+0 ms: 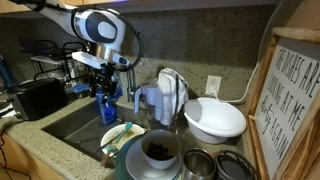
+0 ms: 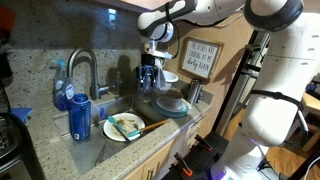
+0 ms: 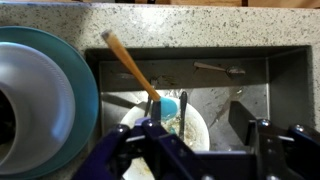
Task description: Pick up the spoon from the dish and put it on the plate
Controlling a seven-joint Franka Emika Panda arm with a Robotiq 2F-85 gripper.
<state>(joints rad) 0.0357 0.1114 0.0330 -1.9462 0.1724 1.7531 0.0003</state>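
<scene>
The spoon point(image 3: 183, 106) is slim and dark and lies on the small cream-white plate point(image 3: 192, 130) in the sink, next to a pale blue-green spatula point(image 3: 166, 106) with a wooden handle. My gripper point(image 3: 198, 112) hangs open and empty above the plate, with a finger on each side of the spoon. In both exterior views the gripper point(image 1: 105, 98) point(image 2: 150, 74) is above the sink and the plate point(image 1: 112, 140) point(image 2: 112, 130). The dish point(image 1: 215, 120), a large deep white bowl, stands on the counter away from the gripper. The spoon is too small to make out in the exterior views.
A wide teal-rimmed plate point(image 3: 85, 100) holding a smaller bowl with dark contents point(image 1: 160, 150) sits beside the sink. A faucet point(image 2: 82, 66), a blue bottle point(image 2: 79, 118), a pitcher point(image 1: 172, 92) and a framed sign point(image 1: 295, 95) stand around it. The sink walls point(image 3: 285, 85) enclose the plate.
</scene>
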